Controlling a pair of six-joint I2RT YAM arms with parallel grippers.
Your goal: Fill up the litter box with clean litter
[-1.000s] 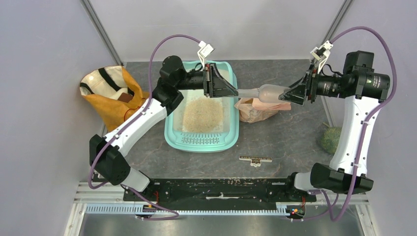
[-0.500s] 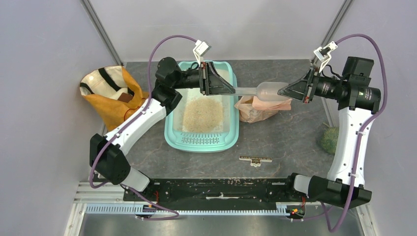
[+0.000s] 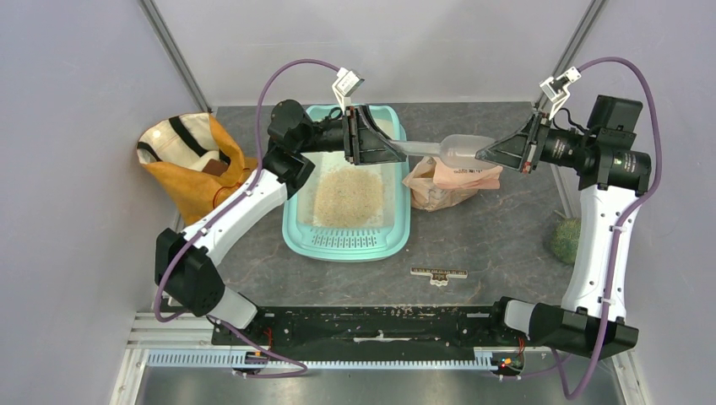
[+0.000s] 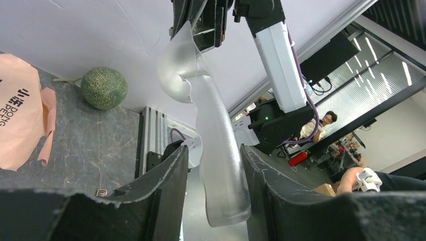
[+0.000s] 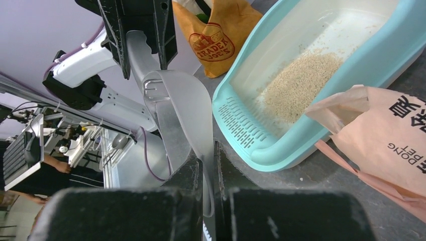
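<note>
Top external view: the litter box (image 3: 293, 229) lies on the table in front of my left arm. Its long axis runs from the near side to the far side, leaning a little to the right at the far end. The slotted grate is at the near short end. The clean litter (image 3: 348, 196) makes a flat pale heap in the middle of the tray, reaching almost to the grate; the far part of the floor is mostly bare.

Above the tray's far right corner I hold a translucent scoop (image 3: 454, 150) between my two arms. Its long axis runs across the table, handle toward my left gripper (image 3: 395, 152) and bowl toward my right gripper (image 3: 483, 155). The bowl hangs over a crumpled pink-tan paper bag (image 3: 447, 187) that lies just beside the tray's right wall.

From my right wrist, my fingers (image 5: 193, 173) are pinched tight on the thin wall of the bowl. From my left wrist, the handle lies between my fingers (image 4: 168, 183), which stand only a little wider than it; a sliver of gap shows on one side, and I cannot tell whether they press on it.

An orange-yellow bag (image 3: 203, 173) stands left of the tray, and a green melon (image 3: 567, 240) lies at the table's right edge.
</note>
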